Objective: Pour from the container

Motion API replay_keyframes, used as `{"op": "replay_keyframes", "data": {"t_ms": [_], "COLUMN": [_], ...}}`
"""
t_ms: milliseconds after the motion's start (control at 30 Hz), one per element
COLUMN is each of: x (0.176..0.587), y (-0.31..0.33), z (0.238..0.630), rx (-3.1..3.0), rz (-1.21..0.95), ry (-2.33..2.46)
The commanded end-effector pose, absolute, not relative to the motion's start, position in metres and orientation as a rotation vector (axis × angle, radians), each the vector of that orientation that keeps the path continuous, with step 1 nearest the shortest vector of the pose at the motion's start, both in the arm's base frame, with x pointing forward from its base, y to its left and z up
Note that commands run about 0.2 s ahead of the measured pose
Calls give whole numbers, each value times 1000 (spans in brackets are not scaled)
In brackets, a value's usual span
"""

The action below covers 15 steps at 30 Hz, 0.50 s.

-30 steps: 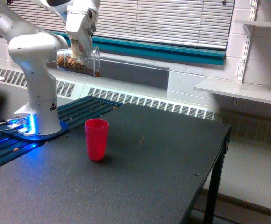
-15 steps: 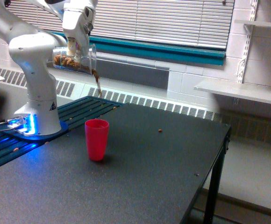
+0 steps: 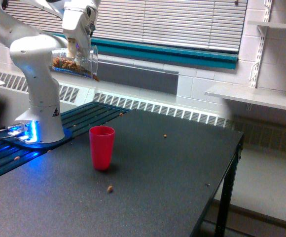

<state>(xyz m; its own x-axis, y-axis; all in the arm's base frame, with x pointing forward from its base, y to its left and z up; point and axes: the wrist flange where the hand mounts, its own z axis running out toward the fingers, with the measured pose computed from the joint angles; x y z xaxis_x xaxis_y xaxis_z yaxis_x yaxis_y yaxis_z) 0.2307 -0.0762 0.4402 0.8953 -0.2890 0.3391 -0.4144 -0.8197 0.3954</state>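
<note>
My jaws gripped the tipped container (image 3: 74, 63); the stream had stopped, a nut (image 3: 110, 188) landing on the worktop (image 3: 172, 192) beside the red cup (image 3: 101, 147)

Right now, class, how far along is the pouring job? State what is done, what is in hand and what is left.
Done: the clear cup is tipped on its side, above the red cup. In hand: the gripper holds it, mouth slightly down; two loose pieces lie on the table. Left: most brown pieces remain inside the clear cup.
</note>
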Motion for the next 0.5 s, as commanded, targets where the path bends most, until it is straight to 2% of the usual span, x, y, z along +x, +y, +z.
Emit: {"op": "replay_keyframes", "data": {"t_ms": [33, 500], "x": [228, 229], "y": [-69, -63], "z": [426, 422], "rx": [2590, 2584], "rz": [326, 312], "ry": [-463, -443]}}
